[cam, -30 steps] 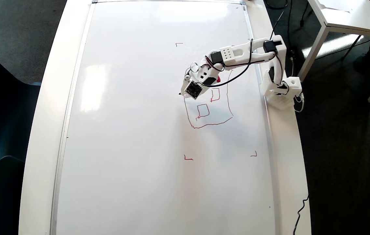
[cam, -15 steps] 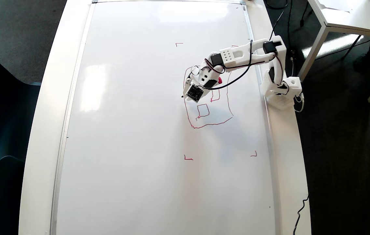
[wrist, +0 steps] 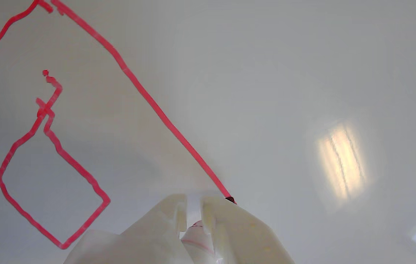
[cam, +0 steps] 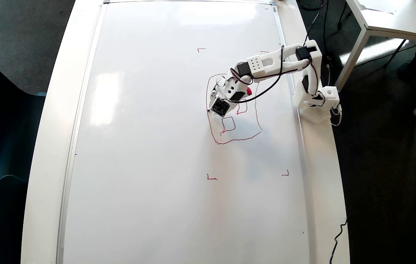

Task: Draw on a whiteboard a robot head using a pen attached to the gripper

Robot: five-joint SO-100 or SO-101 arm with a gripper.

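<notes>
1. Clamping the pen [wrist: 197,234] between its two fingers, the gripper [cam: 215,106] hangs low over the whiteboard [cam: 149,146]; in the wrist view the gripper [wrist: 193,205] shows as two pale, smooth plastic fingers with a narrow slot between them, and the white barrel with red smudges sits in that slot.
2. The dark pen tip touches the board just at the fingers' right edge in the wrist view, right at the end of a long straight red line.
3. That line is the left side of the robot head [cam: 235,121], seen overhead as a wobbly red rounded outline with small hand-drawn squares inside; the gripper sits over its upper left part.
4. In the wrist view the robot head [wrist: 52,172] shows one crooked square with a short tail at its top, left of the gripper.
5. A small dark square module [cam: 220,106] rides on the gripper, with black cables looping back along the white arm [cam: 270,62].
6. The board is glossy, reflecting light patches, with a thin silver frame, and lies on a white table [cam: 325,183].
</notes>
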